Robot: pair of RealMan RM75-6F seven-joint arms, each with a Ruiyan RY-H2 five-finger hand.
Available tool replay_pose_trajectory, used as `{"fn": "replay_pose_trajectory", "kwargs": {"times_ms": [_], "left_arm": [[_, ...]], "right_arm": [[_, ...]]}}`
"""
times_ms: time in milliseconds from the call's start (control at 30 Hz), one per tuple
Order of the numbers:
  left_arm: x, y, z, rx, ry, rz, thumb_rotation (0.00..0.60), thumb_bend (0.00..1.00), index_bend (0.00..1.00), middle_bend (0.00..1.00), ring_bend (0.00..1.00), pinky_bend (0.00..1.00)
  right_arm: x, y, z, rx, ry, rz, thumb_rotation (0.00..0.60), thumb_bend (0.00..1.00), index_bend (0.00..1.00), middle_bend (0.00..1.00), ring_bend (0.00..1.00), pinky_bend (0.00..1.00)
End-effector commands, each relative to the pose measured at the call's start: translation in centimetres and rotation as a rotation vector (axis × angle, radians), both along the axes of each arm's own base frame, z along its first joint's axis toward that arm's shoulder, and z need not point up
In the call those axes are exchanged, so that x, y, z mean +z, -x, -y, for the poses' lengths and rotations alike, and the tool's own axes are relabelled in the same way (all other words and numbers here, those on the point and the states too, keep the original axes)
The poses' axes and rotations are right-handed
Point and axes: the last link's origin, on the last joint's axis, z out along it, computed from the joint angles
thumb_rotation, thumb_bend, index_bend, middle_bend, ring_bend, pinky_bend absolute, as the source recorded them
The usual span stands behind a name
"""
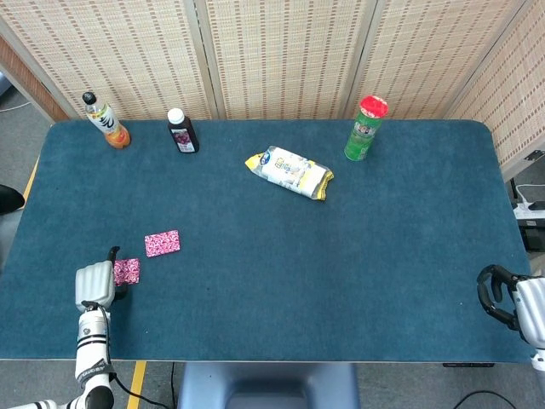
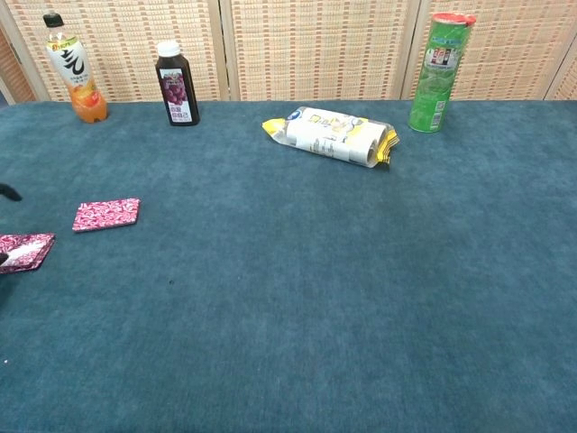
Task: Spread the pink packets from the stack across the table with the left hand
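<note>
Packet on the cloth: one pink packet (image 1: 162, 243) lies flat on the blue table (image 1: 341, 273), a small rectangle with a busy pink-and-white print, long side tipped a little off level; the chest view shows it too (image 2: 106, 214), well short of the bottles
Packet at the hand: a second pink packet (image 1: 127, 271), same print, sits just beside the first but apart from it, hard against the left hand (image 1: 94, 286); in the chest view it shows at the left edge (image 2: 25, 252), tilted, its left end cut off
Left hand: down at the near-left part of the table, pale back turned up to the head camera, dark fingertips poking out beside the packet; fingers look open, not closed on the packet
Right hand: the right hand (image 1: 513, 308) sits at the near-right corner, partly out of frame, dark fingers curled in with nothing in them
Hard to read: only dark slivers of the left hand reach the chest view
Back row: orange bottle (image 1: 106, 121), dark bottle (image 1: 182, 131), green can (image 1: 366, 129), all upright, and a white-and-yellow bag (image 1: 290, 172) lying in front
</note>
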Motion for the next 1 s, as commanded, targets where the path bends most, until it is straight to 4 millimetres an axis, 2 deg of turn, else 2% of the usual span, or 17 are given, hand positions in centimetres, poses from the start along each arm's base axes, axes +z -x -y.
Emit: {"fn": "replay_pose_trajectory", "kwargs": {"times_ms": [33,167,333,567,1000], "left_arm": [[-0.6,-2.2,-1.1,-0.052,-0.001,0.018,0.600,0.33,0.18,1.00,1.00,1.00],[-1.9,-4.5,-2.2,-0.090,0.026,0.025,0.600,0.33,0.20,1.00,1.00,1.00],[-3.7,-6.0,-3.7,-0.097,0.049,0.016,0.600,0.33,0.20,1.00,1.00,1.00],[-5.3,-5.7,-5.1,-0.056,0.077,-0.020,0.600,0.34,0.24,1.00,1.00,1.00],[-6.4,-5.6,-7.3,-0.001,0.078,-0.037,0.600,0.34,0.24,1.00,1.00,1.00]], "right_arm": [[-0.1,0.0,0.0,0.000,-0.004,-0.001,0.600,0.43,0.95,0.78,0.88,1.00],[0.0,0.0,0.0,-0.002,-0.008,-0.002,0.600,0.43,0.95,0.78,0.88,1.00],[0.1,0.1,0.0,-0.002,-0.013,-0.002,0.600,0.43,0.95,0.78,0.88,1.00],[0.2,0.1,0.1,-0.002,-0.009,0.002,0.600,0.43,0.95,0.78,0.88,1.00],[-0.1,0.1,0.2,-0.009,-0.026,-0.009,0.600,0.43,0.95,0.78,0.88,1.00]]}}
